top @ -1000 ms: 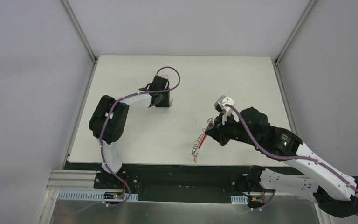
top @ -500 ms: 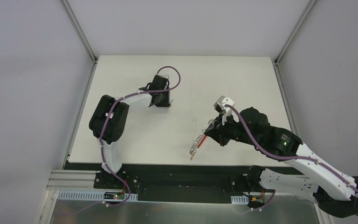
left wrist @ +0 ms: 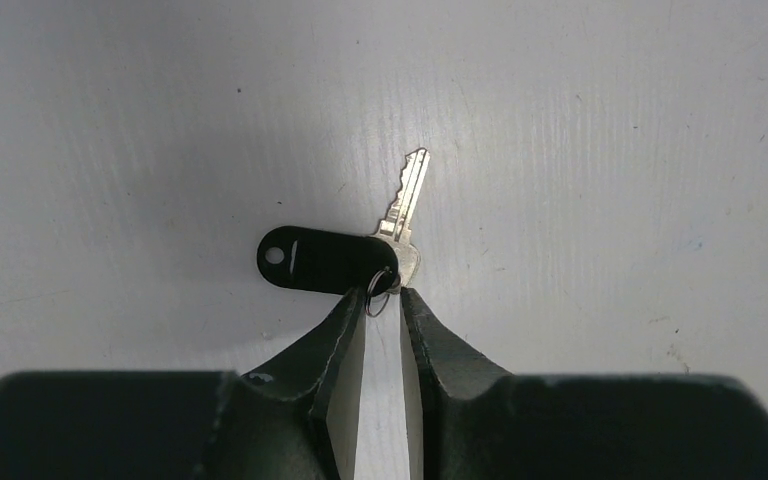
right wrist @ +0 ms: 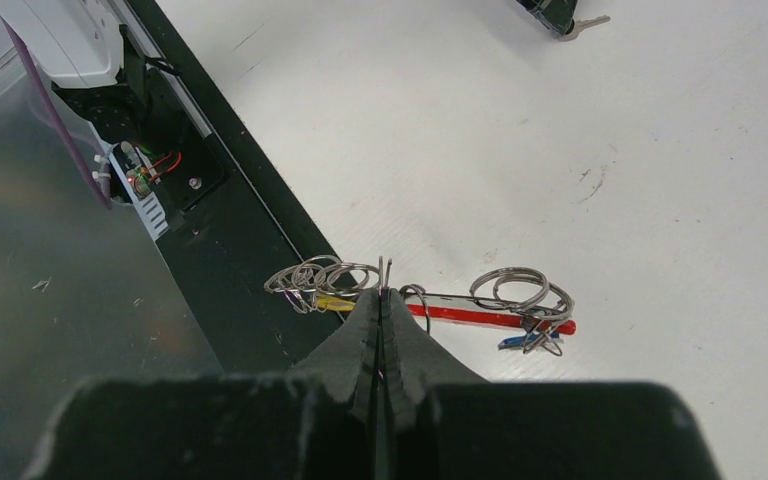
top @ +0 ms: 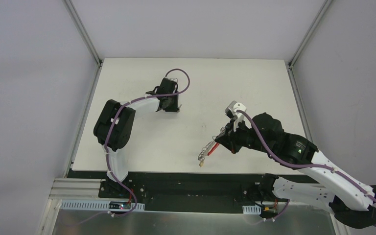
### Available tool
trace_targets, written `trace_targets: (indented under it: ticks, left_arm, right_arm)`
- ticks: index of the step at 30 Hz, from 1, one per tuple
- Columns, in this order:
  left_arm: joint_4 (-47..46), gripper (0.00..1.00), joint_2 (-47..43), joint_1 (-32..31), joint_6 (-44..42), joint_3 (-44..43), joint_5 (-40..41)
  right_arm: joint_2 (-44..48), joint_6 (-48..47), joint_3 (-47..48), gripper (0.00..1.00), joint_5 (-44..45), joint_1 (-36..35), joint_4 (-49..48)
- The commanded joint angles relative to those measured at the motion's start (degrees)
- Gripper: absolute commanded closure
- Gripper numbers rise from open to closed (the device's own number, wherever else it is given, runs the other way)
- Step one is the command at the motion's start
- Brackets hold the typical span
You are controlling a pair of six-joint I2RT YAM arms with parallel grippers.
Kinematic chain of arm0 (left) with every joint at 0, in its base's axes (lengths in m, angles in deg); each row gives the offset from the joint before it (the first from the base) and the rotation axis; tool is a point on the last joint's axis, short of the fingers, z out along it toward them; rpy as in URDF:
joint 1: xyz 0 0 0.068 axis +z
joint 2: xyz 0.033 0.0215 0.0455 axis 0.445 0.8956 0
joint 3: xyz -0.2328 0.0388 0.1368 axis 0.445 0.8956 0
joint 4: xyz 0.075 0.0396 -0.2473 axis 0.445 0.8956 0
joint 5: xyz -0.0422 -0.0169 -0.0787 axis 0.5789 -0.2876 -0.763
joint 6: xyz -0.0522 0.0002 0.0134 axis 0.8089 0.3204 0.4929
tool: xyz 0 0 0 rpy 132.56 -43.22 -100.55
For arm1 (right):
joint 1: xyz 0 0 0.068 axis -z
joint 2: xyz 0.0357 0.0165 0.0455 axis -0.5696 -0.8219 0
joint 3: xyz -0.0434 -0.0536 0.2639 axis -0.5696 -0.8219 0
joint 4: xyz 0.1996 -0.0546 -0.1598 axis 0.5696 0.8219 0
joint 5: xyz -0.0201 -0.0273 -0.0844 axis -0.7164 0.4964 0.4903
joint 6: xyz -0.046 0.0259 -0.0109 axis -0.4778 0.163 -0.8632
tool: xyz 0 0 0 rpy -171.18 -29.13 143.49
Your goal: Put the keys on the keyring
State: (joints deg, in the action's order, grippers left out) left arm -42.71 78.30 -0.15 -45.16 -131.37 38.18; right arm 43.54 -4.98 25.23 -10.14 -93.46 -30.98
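Observation:
A silver key with a black plastic tag lies flat on the white table. My left gripper point(left wrist: 385, 300) is low over it, open by a narrow gap, with the key's small wire ring point(left wrist: 377, 298) between the tips. My right gripper point(right wrist: 381, 292) is shut on one wire ring of the keyring point(right wrist: 325, 275). The keyring's red strap point(right wrist: 480, 317), yellowish tag point(right wrist: 335, 303) and a blue-headed key point(right wrist: 517, 341) hang beside the fingers. In the top view the keyring point(top: 206, 151) hangs from my right gripper point(top: 220, 139) near the table's front edge.
The black base rail point(top: 186, 178) runs along the table's near edge, right under the keyring's tag end. My left gripper point(top: 170, 107) is at the table's middle left. Grey walls close in the table point(top: 254, 88) on three sides.
My right gripper has stayed still, and the keyring's tag end has swung left. The left arm has hardly moved.

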Motion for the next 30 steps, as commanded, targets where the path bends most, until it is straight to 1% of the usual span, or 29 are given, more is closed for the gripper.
trace_targets:
  ticks: [1, 6, 12, 16, 23, 26, 30]
  left_arm:
    - [0.2, 0.84, 1.0, 0.0, 0.4, -2.3, -0.5]
    - [0.3, 0.87, 1.6, 0.0, 0.3, -2.8, -0.7]
    - [0.3, 1.00, 1.2, 0.0, -0.1, -3.0, 0.2]
    - [0.1, 1.00, -0.1, -0.1, -0.8, -2.8, -0.6]
    - [-1.0, 1.00, -9.2, -2.0, -4.3, -0.4, -1.5]
    - [-0.6, 1.00, -14.6, -2.7, -5.6, 0.4, -3.9]
    - [2.3, 1.00, -20.6, -3.4, -7.6, 0.6, -8.0]
  right_arm:
    - [1.1, 0.9, 0.1, 1.00, -0.5, 0.3, -3.4]
    - [1.0, 0.9, 0.0, 1.00, -0.4, 0.2, -3.4]
    - [0.9, 0.9, 0.1, 1.00, -0.5, 0.2, -3.4]
    - [0.9, 1.0, 0.1, 1.00, -0.7, 0.3, -3.4]
    - [0.7, 0.9, 0.6, 1.00, -1.9, 0.2, -3.4]
    - [0.6, 0.8, 1.1, 1.00, -3.0, 0.3, -3.3]
    - [0.6, 0.6, 2.0, 1.00, -4.9, 0.2, -2.8]
